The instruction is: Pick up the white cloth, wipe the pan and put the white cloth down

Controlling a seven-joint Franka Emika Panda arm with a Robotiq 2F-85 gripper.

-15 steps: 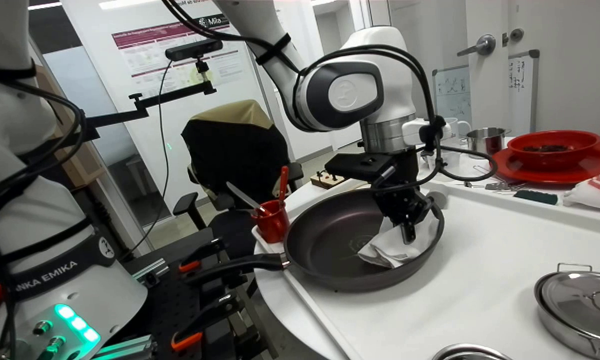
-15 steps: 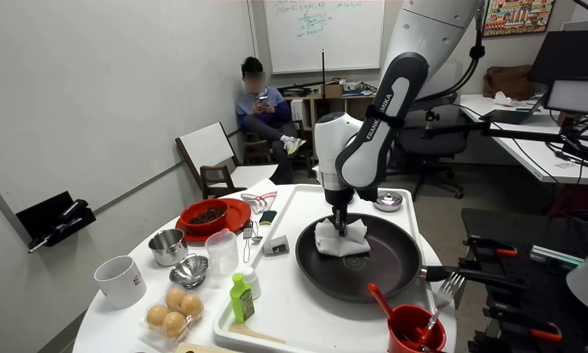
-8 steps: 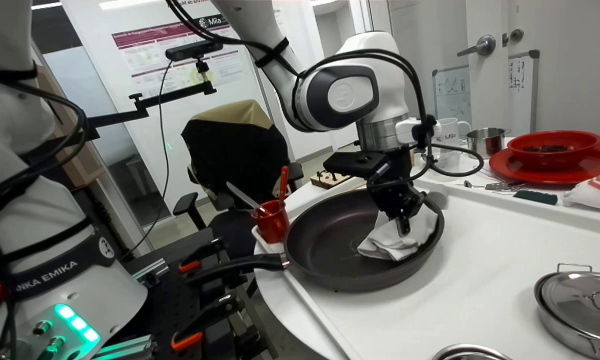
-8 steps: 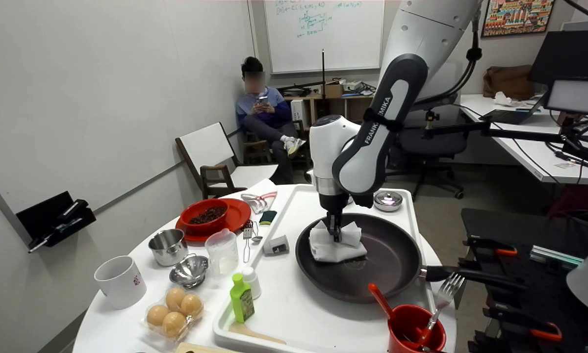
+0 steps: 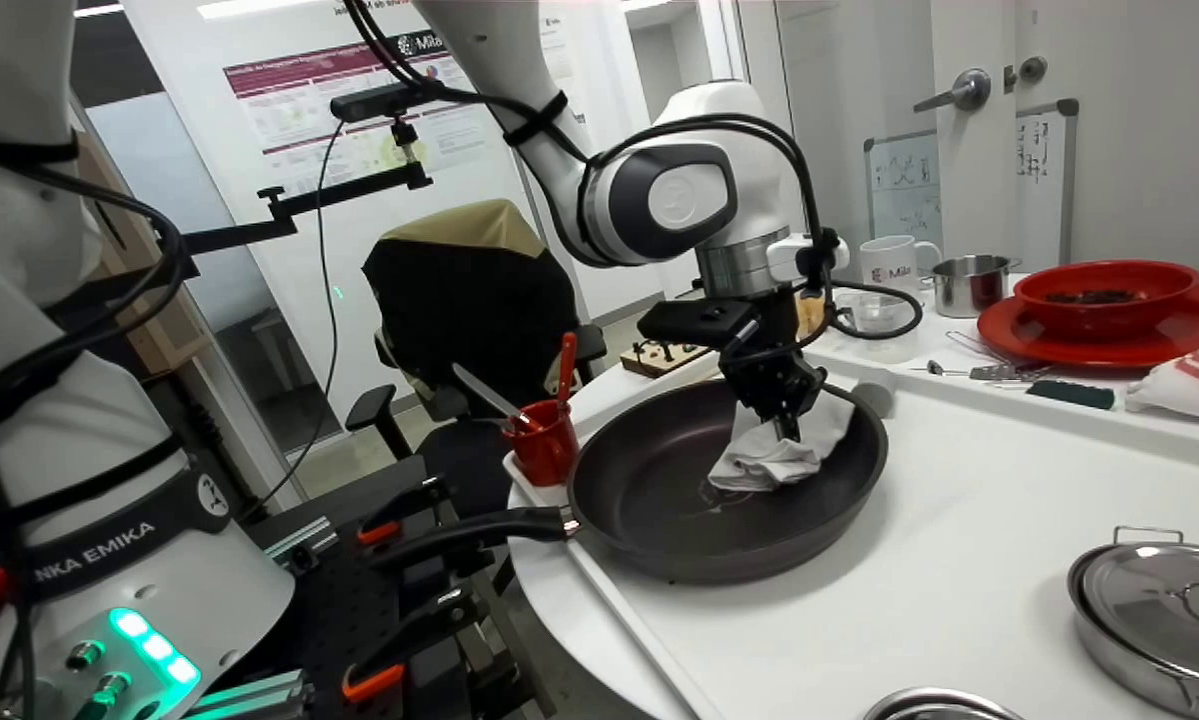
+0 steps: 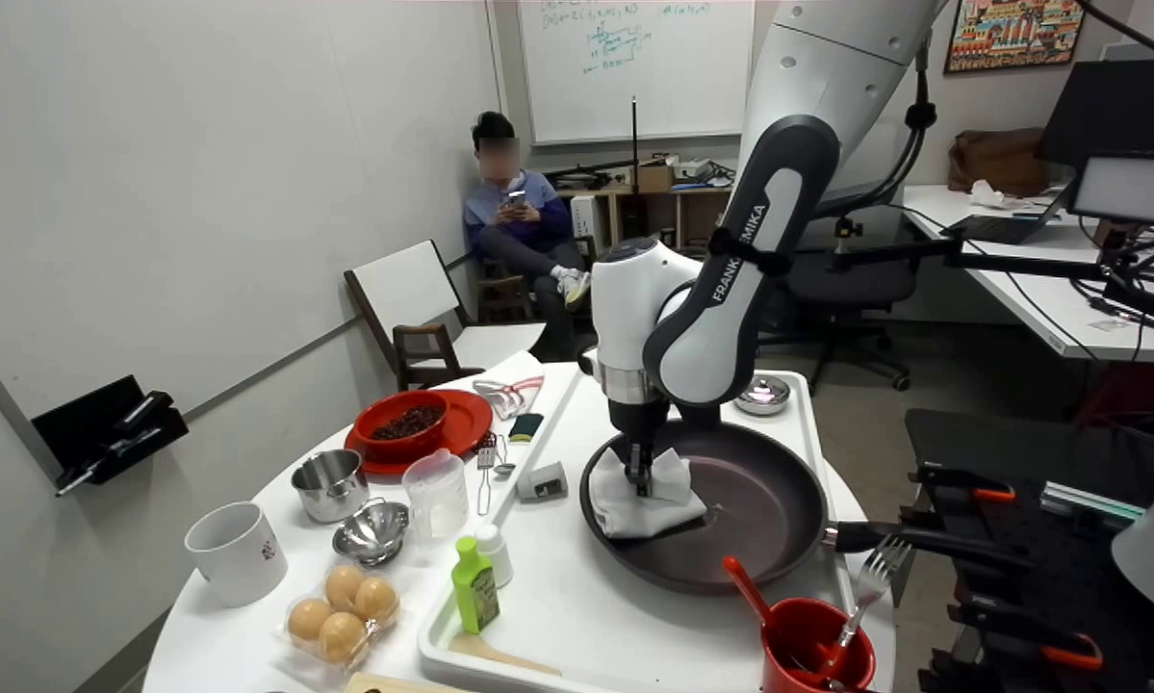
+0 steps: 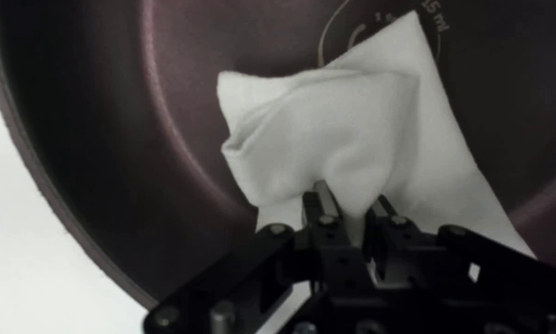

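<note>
while pinching a fold of white cloth [image 7: 342, 130] between both fingers [image 7: 334, 239], pointing down into the big dark pan [image 6: 759, 500] with the black claw [image 7: 352, 206]. squeezed close around the cloth, with a soft bump of it bunched up between them. as for the cloth, crumpled and folded inside the pan, on the half away from the long black handle [image 6: 933, 541]. in the wrist view, one pointy corner of cloth on top of part of the pale ring [image 7: 323, 41] printed on the pan's floor, close to the tiny marking "15 ml" [image 7: 435, 16].

in both exterior views, dark pan on the white tray [image 5: 959, 500], handle out past the edge. near the handle, a red cup [image 5: 547, 460] with a fork [image 6: 875, 582] and a red-handled tool [image 6: 748, 589] poking up from inside. on the same tray but well apart from the pan, a shiny pot [image 5: 1109, 640] with a lid [image 5: 1174, 590]. by another edge of the tray, a green bottle [image 6: 475, 587] just beside a white bottle [image 6: 496, 560], both upright.

on the round white table [image 6: 201, 635], in an exterior view, a white mug [image 6: 240, 558], a small steel pot [image 6: 331, 493], and four brown eggs [image 6: 343, 637] in a bunch. farther along, a red bowl [image 5: 1104, 320] of little dark bits [image 6: 408, 422] on a red plate [image 5: 1029, 345]. nearby, a white towel [image 5: 1194, 385] with red stripes and a green sponge [image 6: 526, 426]. back behind the table, a person [image 6: 524, 226] sitting with a phone [image 6: 516, 197] in hand.
</note>
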